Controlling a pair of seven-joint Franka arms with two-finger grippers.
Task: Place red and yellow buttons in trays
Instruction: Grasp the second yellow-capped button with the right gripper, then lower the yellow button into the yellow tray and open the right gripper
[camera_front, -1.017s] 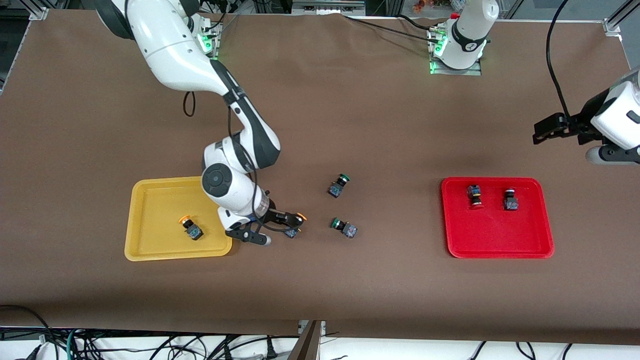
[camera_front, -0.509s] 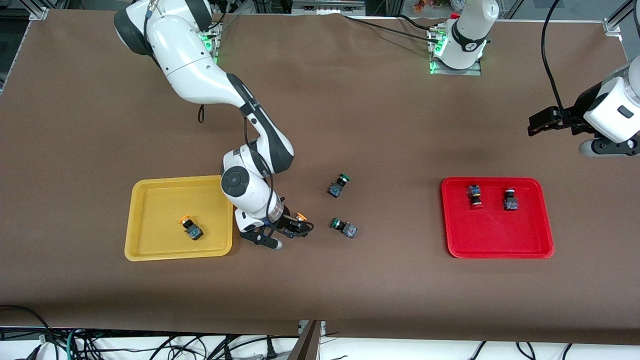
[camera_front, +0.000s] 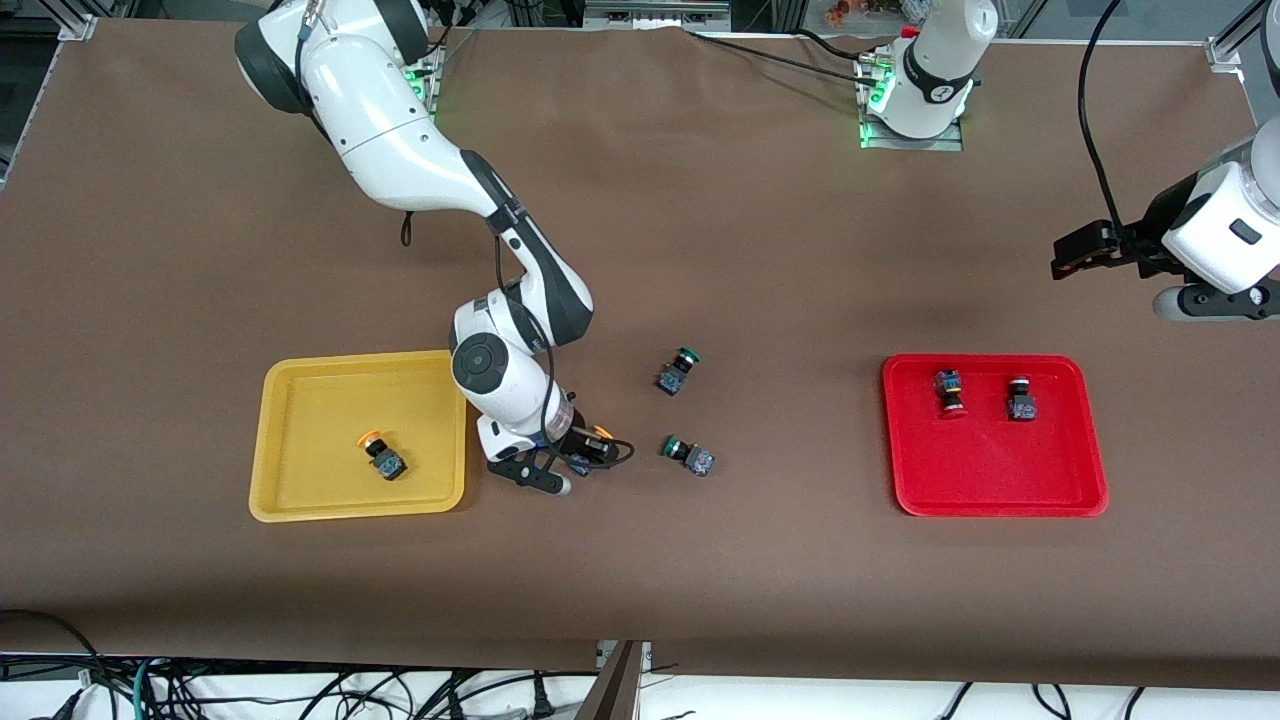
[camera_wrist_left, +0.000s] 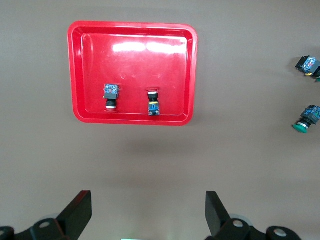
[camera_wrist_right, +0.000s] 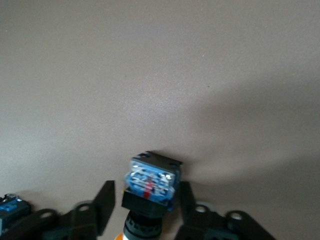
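Note:
A yellow-capped button (camera_front: 598, 434) lies on the table between the yellow tray (camera_front: 355, 508) and a green-capped switch. My right gripper (camera_front: 588, 452) is down around it, fingers open on either side of its dark body (camera_wrist_right: 150, 187), with small gaps. A second yellow button (camera_front: 383, 456) lies in the yellow tray. Two red buttons (camera_front: 950, 392) (camera_front: 1020, 398) lie in the red tray (camera_front: 995, 503); the left wrist view shows them (camera_wrist_left: 111, 96) (camera_wrist_left: 153, 101) and the tray (camera_wrist_left: 132, 26). My left gripper (camera_front: 1075, 255) (camera_wrist_left: 147, 210) is open and empty, held high over bare table beside the red tray.
Two green-capped switches (camera_front: 678, 370) (camera_front: 690, 455) lie mid-table between the trays, one close to my right gripper; they also show in the left wrist view (camera_wrist_left: 306, 119) (camera_wrist_left: 307, 64). The brown cloth table (camera_front: 640, 580) is bare toward the front camera.
My right arm has swung toward the yellow button, bringing the gripper over it; the button has not moved. My left arm has drifted a little away from the red tray.

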